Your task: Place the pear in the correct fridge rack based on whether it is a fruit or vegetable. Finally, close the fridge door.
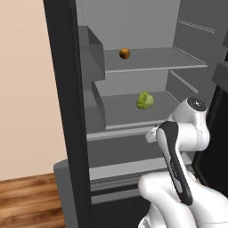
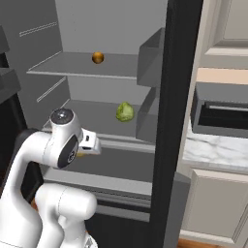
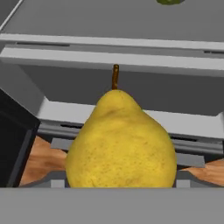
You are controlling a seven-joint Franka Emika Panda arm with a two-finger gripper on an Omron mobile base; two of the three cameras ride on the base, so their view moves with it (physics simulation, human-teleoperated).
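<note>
Pear sits right at the hand camera, stem up, in front of the fridge's lower front edge. Fingertips hidden, so can't confirm the grip. Above: lettuce on middle fridge rack, orange fruit one rack higher.

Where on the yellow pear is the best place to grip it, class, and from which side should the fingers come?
Grip the pear across its wide lower belly, fingers closing from its two flanks. Its stem points up in the hand view and the neck tapers, so a hold high up would likely slip; the round belly gives the pads the most surface. The fingers themselves are hidden behind the fruit here.
</note>
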